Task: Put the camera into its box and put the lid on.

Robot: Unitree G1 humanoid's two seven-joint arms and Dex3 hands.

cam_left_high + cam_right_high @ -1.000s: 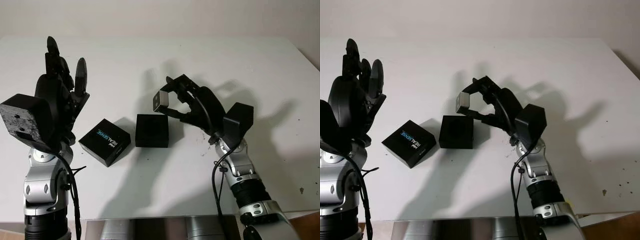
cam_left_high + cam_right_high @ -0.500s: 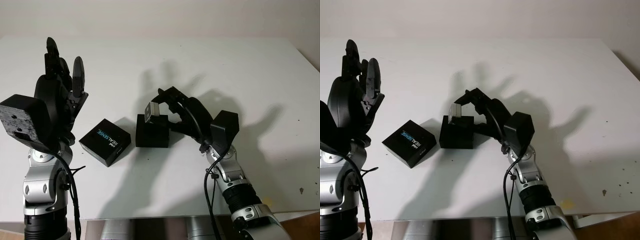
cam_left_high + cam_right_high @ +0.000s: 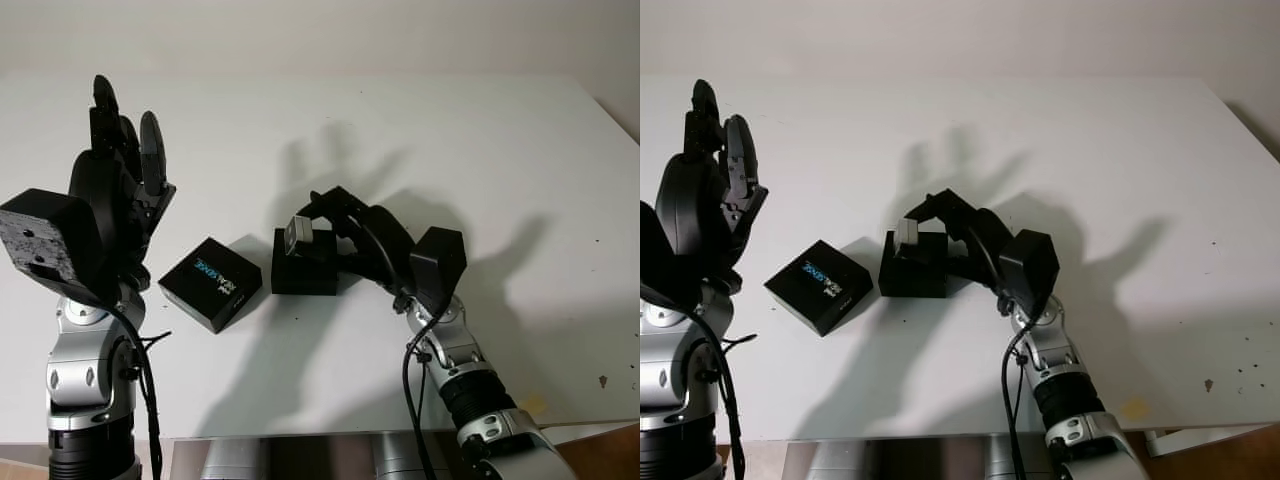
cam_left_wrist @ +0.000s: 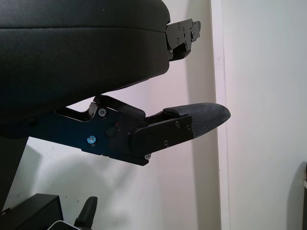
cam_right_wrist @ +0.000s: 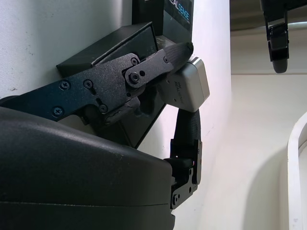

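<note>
The right hand (image 3: 325,225), black and three-fingered, reaches in from the 5 o'clock corner of the head views and is clamped on the small silver-grey metal camera (image 3: 298,233), pinching it between fingers (image 5: 158,64) on opposite sides, as the right wrist view shows close up. The camera sits tilted at the top edge of the open black square cardboard box (image 3: 304,272), over the side of the box nearest 12 o'clock; whether it touches the box's rim cannot be told. The box stands near the middle of the white bench (image 3: 480,150), with the right hand's palm and wrist just beside it toward 3 o'clock. Beside the box toward 9 o'clock, apart from it by a narrow strip of bench, lies the black square lid with blue and white lettering (image 3: 211,283), flat on the bench and turned cornerwise, printed face up. Farther toward 9 o'clock the left hand (image 3: 125,170) is raised upright above the bench, open and holding nothing, its black fingers pointing toward 12 o'clock; it stands near the lid without touching it. In the left wrist view one of its fingers (image 4: 192,122) stretches out over bare white bench, with a corner of the lid (image 4: 33,215) at the edge.
</note>
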